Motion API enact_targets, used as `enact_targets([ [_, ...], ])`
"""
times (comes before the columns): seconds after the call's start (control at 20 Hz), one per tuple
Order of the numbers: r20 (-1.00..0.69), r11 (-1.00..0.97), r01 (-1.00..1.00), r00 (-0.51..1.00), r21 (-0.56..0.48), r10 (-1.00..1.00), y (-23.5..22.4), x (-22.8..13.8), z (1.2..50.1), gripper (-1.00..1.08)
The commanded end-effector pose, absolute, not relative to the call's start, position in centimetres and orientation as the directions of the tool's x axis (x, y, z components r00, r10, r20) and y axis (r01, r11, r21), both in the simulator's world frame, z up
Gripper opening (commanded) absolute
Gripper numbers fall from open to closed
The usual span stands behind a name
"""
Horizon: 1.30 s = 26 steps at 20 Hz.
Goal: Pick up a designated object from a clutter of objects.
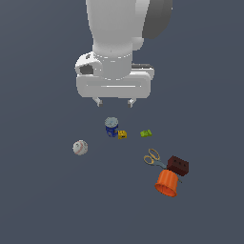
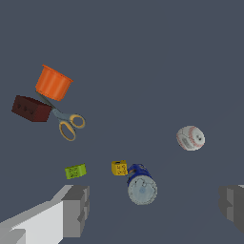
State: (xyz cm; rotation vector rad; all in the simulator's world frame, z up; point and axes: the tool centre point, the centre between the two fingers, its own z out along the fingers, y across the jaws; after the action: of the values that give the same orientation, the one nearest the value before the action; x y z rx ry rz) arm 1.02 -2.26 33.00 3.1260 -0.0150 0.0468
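Tool (fingers spread, empty) hangs well apart from brown box.

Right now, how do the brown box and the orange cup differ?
Shape: the brown box is a flat-faced rectangular block; the orange cup is round and tapered. Colour: the box is dark reddish-brown with faint dots on one face; the cup is plain bright orange. Pose: the box sits on a face; the cup appears tipped, its open rim facing the exterior camera. Shared: similar in size, right beside each other by the scissors, away from the open gripper.
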Motion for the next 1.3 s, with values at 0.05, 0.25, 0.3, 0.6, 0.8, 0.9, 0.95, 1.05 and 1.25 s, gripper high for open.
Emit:
enact_targets([
  [0.05,0.030,-1.000,-0.009,1.000,0.015,-0.009,-2.2,1.0,33.0,1.00],
  [0.25,0.029,-1.000,0.009,1.000,0.007,0.009,-1.0,0.8,33.3,1.00],
  [0.3,0.029,-1.000,0.015,0.999,0.004,0.016,-0.5,0.6,33.4,1.00],
  [0.6,0.029,-1.000,0.023,0.999,-0.003,0.022,0.4,0.3,33.7,1.00],
  [0.8,0.028,-0.999,0.043,0.999,0.002,0.043,0.6,0.7,33.3,1.00],
  [0.9,0.027,-0.998,0.066,0.997,0.005,0.067,1.1,1.1,33.0,1.00],
  [0.95,0.026,-0.997,0.081,0.996,0.008,0.081,1.3,1.4,32.7,1.00],
  [1.05,0.024,-0.993,0.114,0.993,0.013,0.114,1.9,1.9,32.2,1.00],
  [1.25,0.018,-0.979,0.202,0.979,0.025,0.203,3.6,3.4,30.7,1.00],
])
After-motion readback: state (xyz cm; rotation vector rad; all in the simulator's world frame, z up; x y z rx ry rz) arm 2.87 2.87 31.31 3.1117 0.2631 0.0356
